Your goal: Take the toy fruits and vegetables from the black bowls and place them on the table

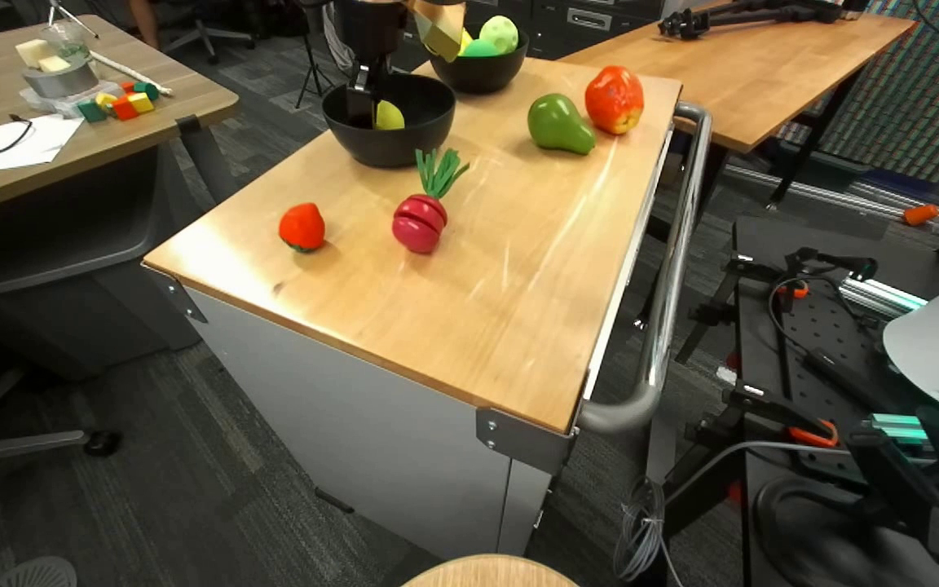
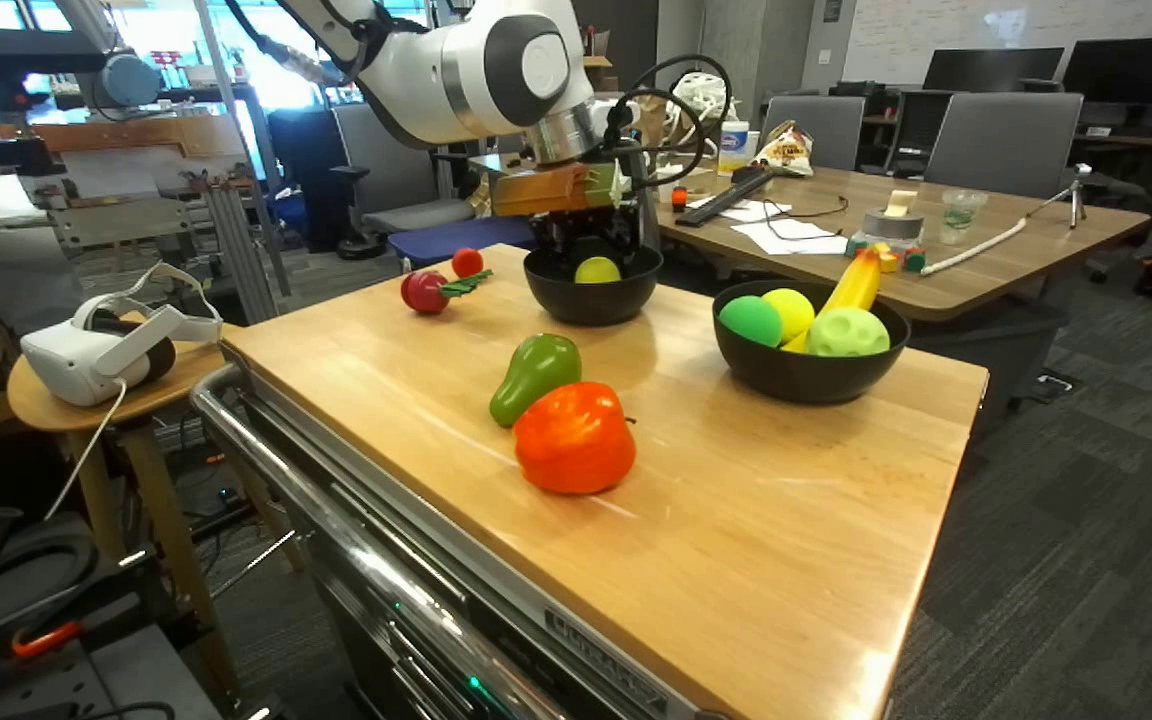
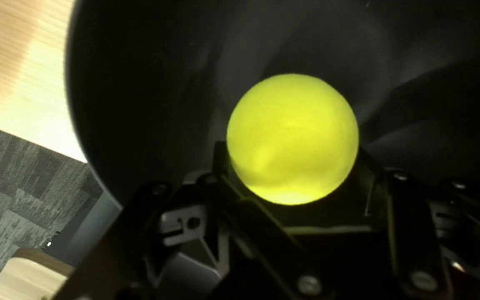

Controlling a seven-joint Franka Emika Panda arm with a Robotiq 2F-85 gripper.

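Note:
Inside a black bowl (image 2: 591,305), a yellow round toy fruit (image 3: 292,137) sits with the fingers of my gripper (image 3: 292,160) on both sides, closing in on its flanks. In both exterior views the gripper reaches down into that bowl, around the fruit (image 1: 390,116). The second black bowl (image 2: 806,378) holds a yellow banana (image 2: 856,282), a green ball (image 2: 751,320), a yellow ball (image 2: 791,312) and a light green one (image 2: 847,333). On the table (image 1: 510,302) lie a red strawberry (image 1: 302,227), a radish (image 1: 420,222), a green pear-shaped toy (image 1: 557,125) and an orange-red pepper (image 2: 574,438).
A metal bar handle (image 1: 681,269) runs along one side of the table. The bowl's walls rise around my fingers. A wooden desk (image 1: 131,73) with blocks and tape stands nearby, and a stool (image 2: 136,375) bears a white headset (image 2: 126,335).

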